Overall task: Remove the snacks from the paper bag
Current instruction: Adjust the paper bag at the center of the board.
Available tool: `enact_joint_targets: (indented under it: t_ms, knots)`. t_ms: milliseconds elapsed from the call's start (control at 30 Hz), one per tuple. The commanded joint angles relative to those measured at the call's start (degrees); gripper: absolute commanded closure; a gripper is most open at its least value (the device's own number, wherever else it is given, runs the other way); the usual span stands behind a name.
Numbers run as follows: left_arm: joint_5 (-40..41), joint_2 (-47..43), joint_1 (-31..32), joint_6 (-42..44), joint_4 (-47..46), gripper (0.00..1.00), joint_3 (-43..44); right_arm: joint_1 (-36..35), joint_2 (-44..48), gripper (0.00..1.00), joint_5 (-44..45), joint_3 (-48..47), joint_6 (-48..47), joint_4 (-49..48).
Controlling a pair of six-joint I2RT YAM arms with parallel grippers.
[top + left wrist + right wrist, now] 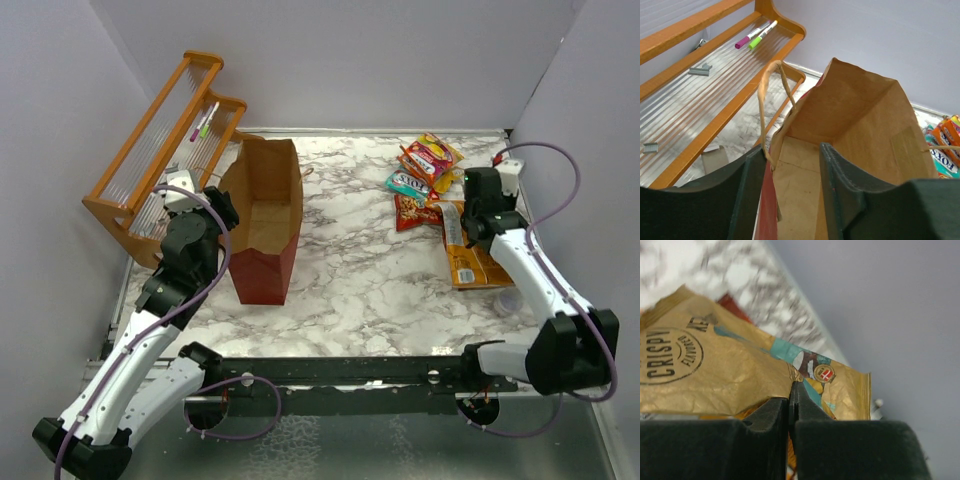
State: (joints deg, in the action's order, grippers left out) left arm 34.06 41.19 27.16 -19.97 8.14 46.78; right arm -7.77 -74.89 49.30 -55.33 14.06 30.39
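Note:
The paper bag (262,215) stands open at the left of the marble table, red outside and brown inside; I see only its bare brown floor (795,170). My left gripper (792,192) is open, its fingers astride the bag's near left wall by a looped handle (771,85), not clamped on it. The snacks lie at the back right: red-yellow packets (432,155), a teal packet (408,184) and a red bag (412,210). My right gripper (790,405) is shut on an edge of the tan-gold bag (715,370), which is held up off the table (470,262).
An orange wooden slatted rack (160,150) stands just left of the paper bag and holds a pink and a green marker (756,37). Purple walls close in the table on three sides. The right wall is close behind my right gripper.

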Motion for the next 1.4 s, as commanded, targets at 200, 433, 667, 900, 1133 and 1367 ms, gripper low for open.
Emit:
enact_joint_targets:
  t_ms: [200,433,667,900,1133,1367]
  knots:
    - [4.1,-3.0,1.0,3.3,-1.7,0.30,-1.0,-0.4,1.0,0.92,-24.0,7.8,12.8,-3.6]
    - [3.2,-5.9,0.1,3.1,-3.5,0.28,-3.1,-0.4,4.9,0.87,-40.6,16.1,19.0,-10.9]
    - [3.0,-8.1,-0.6,3.1,-5.2,0.28,-4.8,-0.4,8.3,0.86,-41.3,19.4,20.0,-13.9]
    - [1.7,-8.4,-1.0,2.8,-5.8,0.20,-5.0,-0.4,12.9,0.63,-38.1,18.7,16.7,-12.4]
    - [-1.4,-7.2,-0.9,3.2,-3.1,0.06,1.8,-0.4,20.2,0.03,-39.9,8.5,7.5,-8.0]
    - [-0.3,-7.0,-1.0,6.8,-1.3,0.03,9.3,-0.4,22.2,0.01,-46.6,-14.2,7.7,1.7]
